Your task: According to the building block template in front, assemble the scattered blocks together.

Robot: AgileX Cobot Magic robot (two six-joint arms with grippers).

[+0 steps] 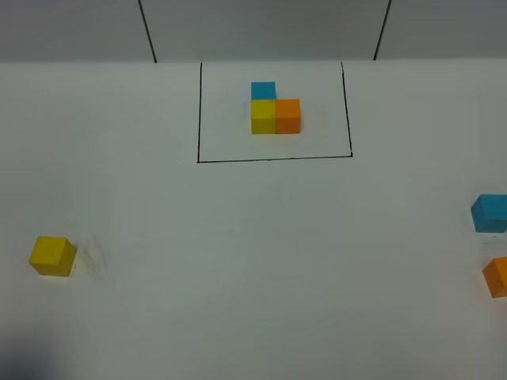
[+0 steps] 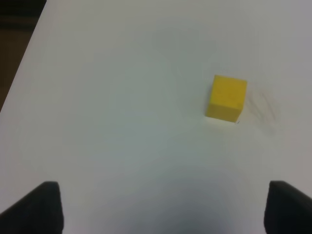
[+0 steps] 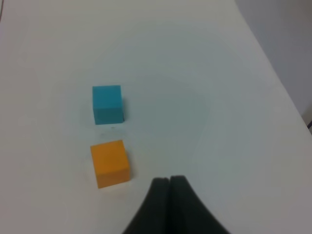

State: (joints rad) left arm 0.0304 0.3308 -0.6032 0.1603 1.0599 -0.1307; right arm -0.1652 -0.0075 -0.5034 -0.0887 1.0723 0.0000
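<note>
Left gripper [image 2: 163,208] spread wide, empty, facing yellow cube [image 2: 225,97]; right gripper [image 3: 169,183] closed on nothing near orange cube [image 3: 110,162] and blue cube [image 3: 107,103]; 3-cube template [image 1: 275,111] inside black frame [image 1: 273,159].

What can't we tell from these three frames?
1. Exterior high: blue block and orange block are cut off by the right edge.
2. Left wrist: left gripper shows only two fingertips; the frame edge cuts the rest.
3. Right wrist: right gripper is likewise cut by the frame edge.
</note>
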